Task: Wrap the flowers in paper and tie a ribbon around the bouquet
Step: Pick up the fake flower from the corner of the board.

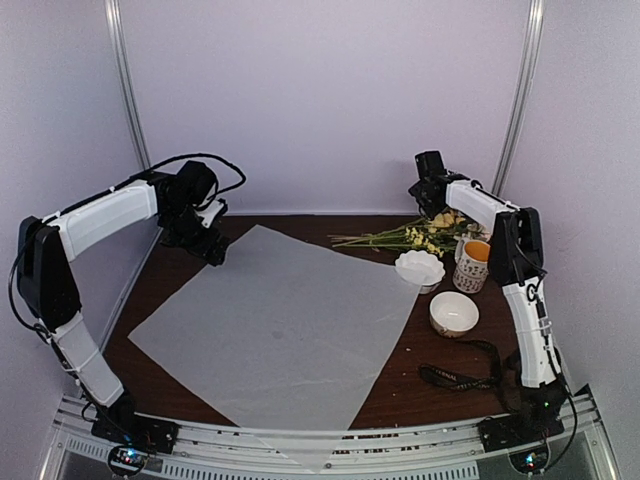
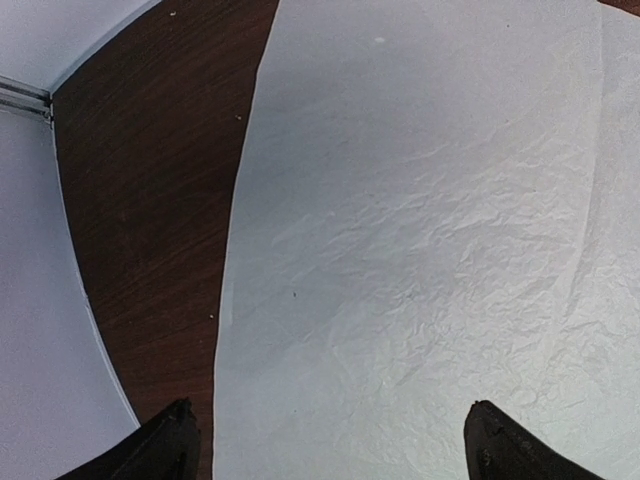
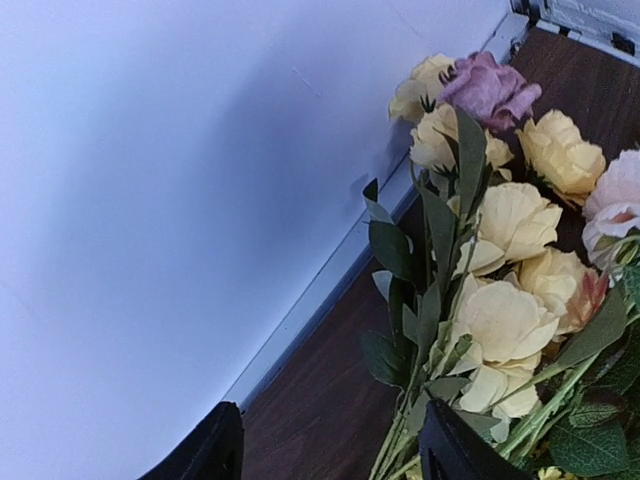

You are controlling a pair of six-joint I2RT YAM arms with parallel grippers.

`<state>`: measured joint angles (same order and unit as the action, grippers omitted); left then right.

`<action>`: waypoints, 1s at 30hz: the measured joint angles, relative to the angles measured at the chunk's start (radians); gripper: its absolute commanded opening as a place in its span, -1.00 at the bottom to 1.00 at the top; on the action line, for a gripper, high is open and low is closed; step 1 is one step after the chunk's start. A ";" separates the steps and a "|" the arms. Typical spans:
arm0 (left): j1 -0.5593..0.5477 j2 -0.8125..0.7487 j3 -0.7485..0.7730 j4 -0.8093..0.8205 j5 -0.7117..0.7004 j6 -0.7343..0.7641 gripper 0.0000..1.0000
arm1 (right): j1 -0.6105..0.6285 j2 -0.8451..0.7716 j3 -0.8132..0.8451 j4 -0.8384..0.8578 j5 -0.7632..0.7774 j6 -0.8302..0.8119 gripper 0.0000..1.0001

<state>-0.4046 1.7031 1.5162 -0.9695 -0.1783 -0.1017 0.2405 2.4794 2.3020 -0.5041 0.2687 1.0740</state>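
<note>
The paper (image 1: 290,320) lies flat across the middle of the table, a large pale sheet with one corner over the near edge. My left gripper (image 1: 212,245) hovers over its far left corner, open; in the left wrist view the paper (image 2: 420,250) fills the space between the two wide-apart fingertips (image 2: 165,445). The flowers (image 1: 410,238) lie at the back right, stems pointing left. My right gripper (image 1: 432,200) is at their blooms. In the right wrist view the yellow and pink flowers (image 3: 500,300) sit beside the right fingertip (image 3: 450,455), jaws apart. The ribbon (image 1: 460,378) lies front right.
A fluted white bowl (image 1: 420,268), a round white bowl (image 1: 453,313) and a patterned mug (image 1: 472,264) stand between the flowers and the ribbon. The back wall (image 3: 150,200) rises close behind the right gripper. Dark wood table (image 2: 150,200) shows left of the paper.
</note>
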 measured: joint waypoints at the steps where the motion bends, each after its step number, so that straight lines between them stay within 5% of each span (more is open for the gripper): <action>1: 0.004 0.000 0.000 0.000 0.000 0.000 0.91 | 0.000 0.017 0.015 0.001 0.000 0.018 0.22; 17: 0.076 0.005 -0.005 0.001 0.055 0.004 0.90 | 0.001 0.072 -0.026 0.008 -0.001 0.220 0.40; 19: 0.079 0.005 -0.005 0.001 0.062 0.004 0.90 | 0.001 0.072 -0.026 0.010 -0.001 0.234 0.18; 21: 0.079 0.005 -0.005 0.001 0.068 0.004 0.90 | 0.000 0.072 -0.026 0.022 -0.003 0.248 -0.35; 25: 0.083 0.005 -0.005 0.001 0.078 0.005 0.90 | -0.007 0.073 -0.027 0.038 -0.014 0.270 -1.00; 30: 0.096 0.005 -0.005 0.001 0.082 0.005 0.90 | -0.022 0.072 -0.058 0.079 -0.026 0.290 -1.00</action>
<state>-0.3084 1.7077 1.5108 -0.9684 -0.0959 -0.0967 0.2188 2.5519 2.2440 -0.4248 0.2428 1.3636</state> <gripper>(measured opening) 0.952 0.008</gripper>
